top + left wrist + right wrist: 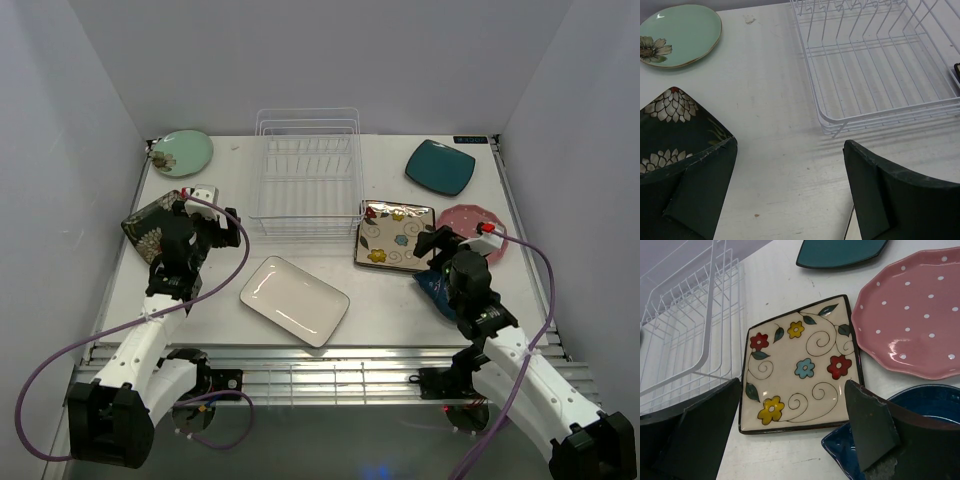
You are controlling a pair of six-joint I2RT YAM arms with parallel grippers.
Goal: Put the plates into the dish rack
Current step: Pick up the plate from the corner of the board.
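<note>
Pale walls [70, 90] box in the scuffed white table [385, 300]; left tool [790, 145] and right tool [792, 385] both hang released.

White table [400, 300] (scuffed), a small pale scrap [748, 19] near its far edge.

This is a robotics lab test cell. A white worktop [390, 300] is boxed in by plain pale walls [60, 120] on three sides, and a left arm [150, 340] and a right arm [520, 360], both white, are bolted to a metal rail [330, 375] at its near edge, trailing purple cables [65, 357]. The only household items are a white wire dish rack [305, 170] and mismatched plates [295, 300] laid flat on the bare surface.
</note>
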